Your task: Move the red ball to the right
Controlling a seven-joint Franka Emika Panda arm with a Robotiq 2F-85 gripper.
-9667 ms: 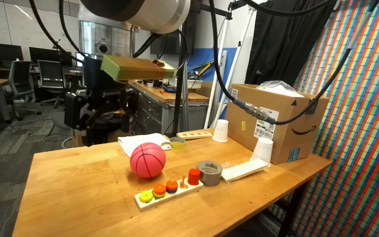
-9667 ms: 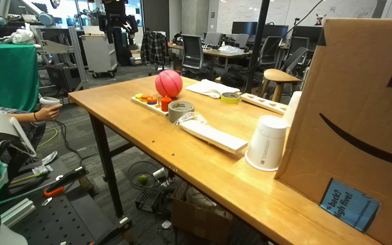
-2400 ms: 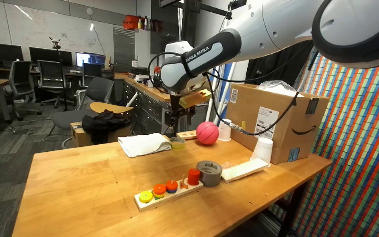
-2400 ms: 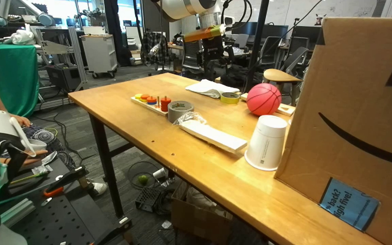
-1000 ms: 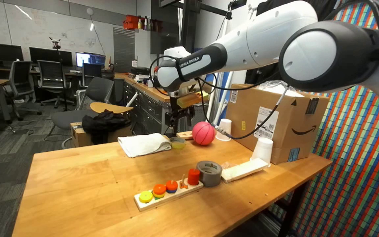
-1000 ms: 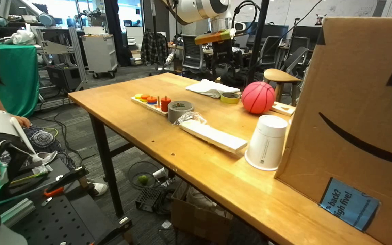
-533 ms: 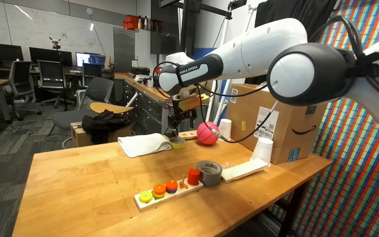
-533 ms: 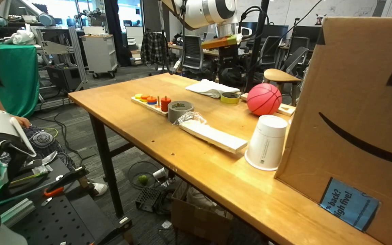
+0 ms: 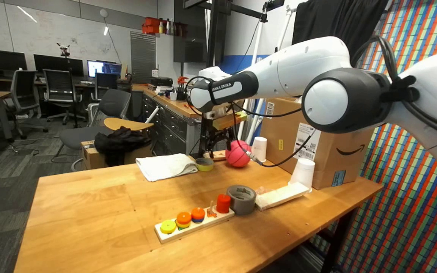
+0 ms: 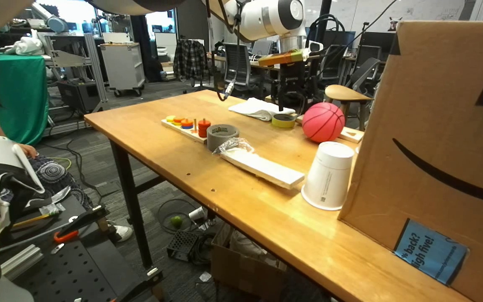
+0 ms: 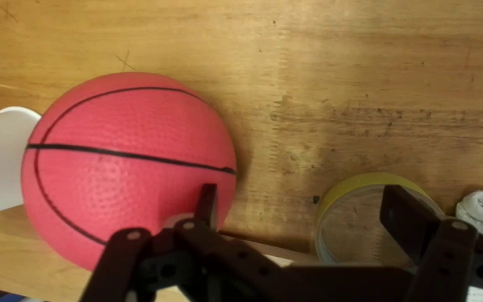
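The red ball (image 9: pixel 236 156), pinkish with dark seams, rests on the table (image 9: pixel 101 212) near its back right corner in an exterior view. It also shows whole in an exterior view (image 10: pixel 323 122) and fills the left of the wrist view (image 11: pixel 128 167). My gripper (image 11: pixel 300 188) is open, its fingers wide apart with nothing held between them. One finger (image 11: pixel 206 205) overlaps the ball's near edge in the wrist view; I cannot tell whether they touch. In an exterior view the gripper (image 9: pixel 216 149) hangs low, just left of the ball.
Yellow tape (image 11: pixel 350 184) lies below the gripper, beside a white cloth (image 9: pixel 165 167). A white cup (image 9: pixel 259 148) and a cardboard box (image 9: pixel 279 125) stand past the ball. A wooden strip (image 10: pixel 352 135) lies behind it. Grey tape (image 9: pixel 241 201) and a ring stacker (image 9: pixel 199 227) sit nearer.
Since the oldest frames the ball has gone from mid-table to beside the cup. Over the last second it has rocked slightly back and forth, while my gripper has come lower and closer to it.
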